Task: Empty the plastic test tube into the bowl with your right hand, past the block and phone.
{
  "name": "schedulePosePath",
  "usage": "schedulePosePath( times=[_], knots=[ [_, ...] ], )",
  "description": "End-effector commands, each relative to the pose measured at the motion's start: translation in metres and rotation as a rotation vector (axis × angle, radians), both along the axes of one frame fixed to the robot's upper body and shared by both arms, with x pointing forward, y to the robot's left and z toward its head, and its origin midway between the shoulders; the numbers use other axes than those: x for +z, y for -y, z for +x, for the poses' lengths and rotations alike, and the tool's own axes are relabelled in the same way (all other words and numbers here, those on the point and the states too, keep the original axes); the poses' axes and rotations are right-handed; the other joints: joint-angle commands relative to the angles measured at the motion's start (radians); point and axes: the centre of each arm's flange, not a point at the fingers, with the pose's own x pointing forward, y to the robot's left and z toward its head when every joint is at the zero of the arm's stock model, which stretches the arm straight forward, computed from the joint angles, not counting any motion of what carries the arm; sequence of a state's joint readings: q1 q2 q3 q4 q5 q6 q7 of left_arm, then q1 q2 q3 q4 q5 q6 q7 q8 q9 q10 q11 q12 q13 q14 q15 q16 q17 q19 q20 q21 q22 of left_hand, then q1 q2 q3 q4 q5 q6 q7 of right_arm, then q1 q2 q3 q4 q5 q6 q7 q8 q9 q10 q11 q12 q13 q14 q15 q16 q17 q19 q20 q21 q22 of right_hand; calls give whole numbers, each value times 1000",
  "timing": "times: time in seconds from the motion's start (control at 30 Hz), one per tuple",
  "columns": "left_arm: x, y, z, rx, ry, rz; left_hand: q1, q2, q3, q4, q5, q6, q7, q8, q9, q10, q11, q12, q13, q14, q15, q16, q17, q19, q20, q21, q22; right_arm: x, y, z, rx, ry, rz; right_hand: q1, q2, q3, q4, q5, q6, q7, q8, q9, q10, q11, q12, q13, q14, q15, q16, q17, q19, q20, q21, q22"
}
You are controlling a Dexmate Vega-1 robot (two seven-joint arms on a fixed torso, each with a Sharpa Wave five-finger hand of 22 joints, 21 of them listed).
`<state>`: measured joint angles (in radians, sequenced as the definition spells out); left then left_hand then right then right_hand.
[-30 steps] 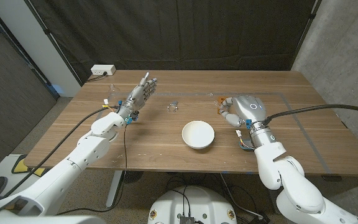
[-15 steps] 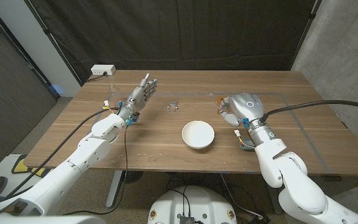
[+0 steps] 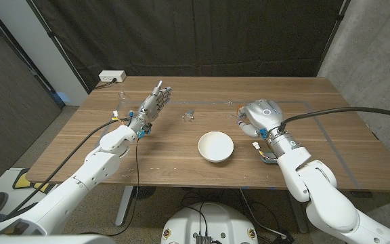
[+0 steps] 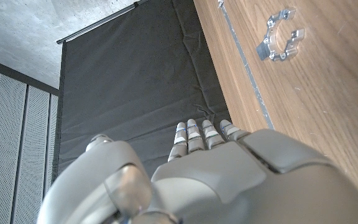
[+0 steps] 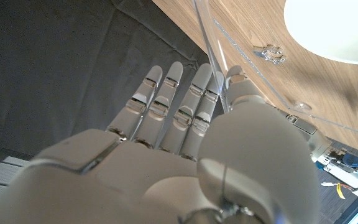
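At table's 2 o'clock, right hand pinches clear tube w/ thumb; long axis runs along fingers. White bowl near centre. Left hand spread, holding nothing.

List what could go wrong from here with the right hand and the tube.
The clear test tube runs by the right hand's fingers, but a firm grip cannot be confirmed, so it may slip. The bowl sits apart from that hand, so tipping early would likely spill onto the table.
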<state>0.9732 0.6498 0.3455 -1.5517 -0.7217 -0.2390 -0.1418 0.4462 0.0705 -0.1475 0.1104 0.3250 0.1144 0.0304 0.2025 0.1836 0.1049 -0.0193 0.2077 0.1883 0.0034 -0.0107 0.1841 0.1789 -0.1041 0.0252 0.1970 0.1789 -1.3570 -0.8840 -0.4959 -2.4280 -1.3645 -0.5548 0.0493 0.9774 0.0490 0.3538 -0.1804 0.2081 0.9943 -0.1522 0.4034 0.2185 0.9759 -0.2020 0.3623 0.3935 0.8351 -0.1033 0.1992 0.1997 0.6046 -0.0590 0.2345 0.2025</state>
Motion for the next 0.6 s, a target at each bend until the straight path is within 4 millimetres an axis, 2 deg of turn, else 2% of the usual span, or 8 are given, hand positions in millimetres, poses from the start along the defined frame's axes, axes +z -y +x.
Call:
schedulePosePath(
  times=[0.03,0.6],
  knots=[
    [-2,-1,0,-6,-1,0,8,3,-9,1,-5,10,2,-1,5,7,0,-2,3,1,0,5,4,-10,1,5,6,10,-11,3,-42,-23,-114,-8,-3,26,21,10,60,-47,82,16,13,-1,-4,-3,9,-110,-2,0,-5,-53,1,4],
    [-1,-5,0,-11,5,5,10,5,-12,1,-7,10,1,-2,5,6,1,-3,3,0,1,4,4,-10,0,6,6,22,-25,6,-74,-43,-238,-28,-9,35,27,18,54,-51,92,27,21,-2,-19,-23,4,-111,-4,-4,-21,-48,-4,4]
  ],
)
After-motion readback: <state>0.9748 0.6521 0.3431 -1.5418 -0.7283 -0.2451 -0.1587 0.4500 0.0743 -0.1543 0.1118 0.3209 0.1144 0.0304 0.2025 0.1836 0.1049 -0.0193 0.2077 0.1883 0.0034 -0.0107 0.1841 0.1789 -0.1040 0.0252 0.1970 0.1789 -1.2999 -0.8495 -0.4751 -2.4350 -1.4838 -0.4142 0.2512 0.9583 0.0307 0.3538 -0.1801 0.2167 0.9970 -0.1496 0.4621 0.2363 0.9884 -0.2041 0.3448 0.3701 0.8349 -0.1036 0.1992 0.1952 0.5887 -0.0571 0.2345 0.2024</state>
